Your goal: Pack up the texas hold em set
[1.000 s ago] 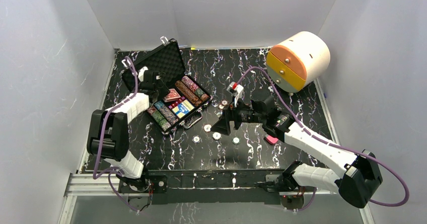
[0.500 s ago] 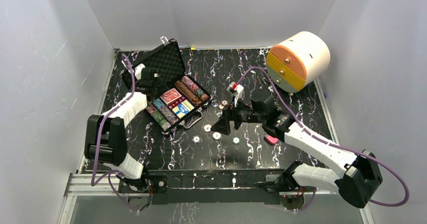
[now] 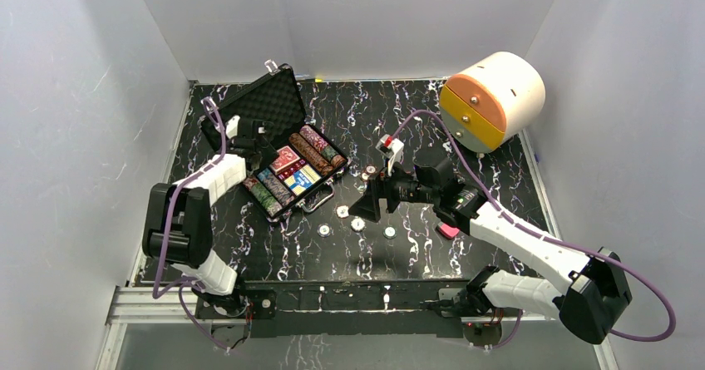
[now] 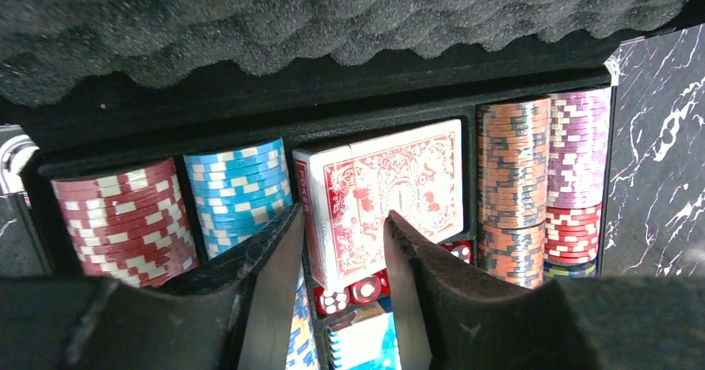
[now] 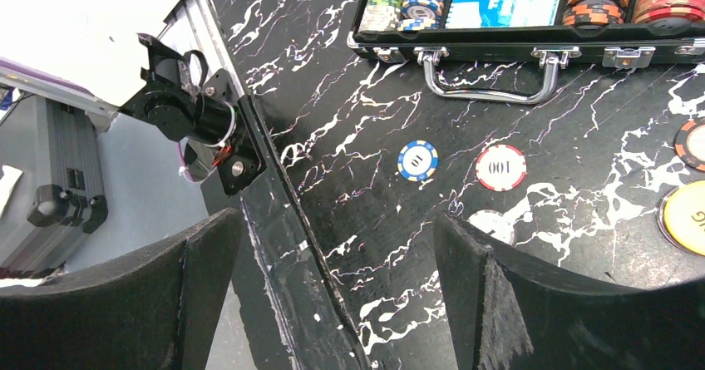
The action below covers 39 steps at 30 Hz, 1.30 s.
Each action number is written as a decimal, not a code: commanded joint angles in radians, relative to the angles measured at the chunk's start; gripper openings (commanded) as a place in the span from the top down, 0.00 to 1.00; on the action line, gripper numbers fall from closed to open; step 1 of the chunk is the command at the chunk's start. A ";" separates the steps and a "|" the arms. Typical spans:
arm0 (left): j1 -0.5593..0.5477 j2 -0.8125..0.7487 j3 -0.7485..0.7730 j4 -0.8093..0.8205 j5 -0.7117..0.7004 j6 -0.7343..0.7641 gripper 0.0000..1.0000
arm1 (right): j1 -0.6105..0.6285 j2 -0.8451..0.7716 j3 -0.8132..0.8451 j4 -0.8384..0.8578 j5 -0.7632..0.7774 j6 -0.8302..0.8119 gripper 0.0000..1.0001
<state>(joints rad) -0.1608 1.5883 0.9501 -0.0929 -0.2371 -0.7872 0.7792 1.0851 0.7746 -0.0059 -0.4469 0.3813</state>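
On the black marbled table, your left gripper hangs with jaws parted, gripping nothing, just over the red-backed card deck inside the open case at far left. Your right gripper gapes empty above loose chips.

left gripper: narrowly parted, seemingly empty | right gripper: spread wide

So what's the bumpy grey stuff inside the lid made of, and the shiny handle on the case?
The bumpy lining looks like soft foam: it is dull dark grey with egg-crate waves and no shine. The handle looks like metal, probably chrome-plated: it is silvery with bright glints, like the latches beside it. I can't be sure it isn't shiny plastic.
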 commanded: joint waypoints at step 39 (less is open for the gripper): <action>0.001 -0.654 -0.196 -0.005 0.555 0.177 0.05 | -0.068 0.165 0.164 -0.591 0.981 0.293 0.02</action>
<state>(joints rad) -0.1612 1.0248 0.8013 -0.0689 0.1883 -0.6357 0.7578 1.2720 0.9230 -0.4534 0.3584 0.5350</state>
